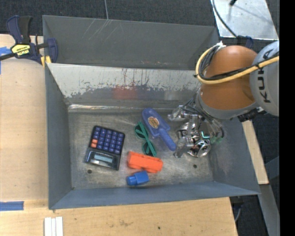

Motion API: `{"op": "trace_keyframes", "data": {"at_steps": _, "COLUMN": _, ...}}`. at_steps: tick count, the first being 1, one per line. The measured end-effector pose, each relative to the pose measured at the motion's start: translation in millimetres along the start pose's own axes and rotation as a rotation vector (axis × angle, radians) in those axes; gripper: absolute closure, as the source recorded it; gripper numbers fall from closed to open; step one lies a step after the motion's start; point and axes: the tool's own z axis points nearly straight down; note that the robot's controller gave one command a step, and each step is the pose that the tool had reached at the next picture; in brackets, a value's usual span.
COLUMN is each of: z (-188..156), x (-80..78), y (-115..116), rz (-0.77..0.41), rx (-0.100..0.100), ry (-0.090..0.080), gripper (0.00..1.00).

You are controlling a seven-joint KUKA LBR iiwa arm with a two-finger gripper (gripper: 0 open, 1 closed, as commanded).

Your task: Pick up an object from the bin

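Observation:
My gripper (189,144) hangs low at the right side of the bin floor, under the orange dome on the wrist. Its metal parts stand just right of a blue-purple brush-like tool (157,127) that lies slanted in the middle. A green loop-shaped piece (145,137) lies against the tool's left side. Below them rests an orange block (144,162) with a small blue cap-like cylinder (137,179) in front of it. I see nothing between the fingers.
A dark blue calculator (105,147) lies at the left of the bin floor. The arm and its dome cover the bin's right wall. The bin's back wall slopes up steeply behind the things.

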Motion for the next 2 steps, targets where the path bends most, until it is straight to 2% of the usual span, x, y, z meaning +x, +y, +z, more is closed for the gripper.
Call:
{"op": "trace_keyframes", "data": {"at_steps": 1, "z": -3.9, "x": -1.9, "y": 0.0, "rz": -0.001, "rx": 0.000, "ry": -0.008, "gripper": 0.00}}
{"op": "trace_keyframes", "data": {"at_steps": 2, "z": 36.9, "x": 9.9, "y": 23.4, "rz": -0.082, "rx": 0.002, "ry": -0.012, "gripper": 0.00}}
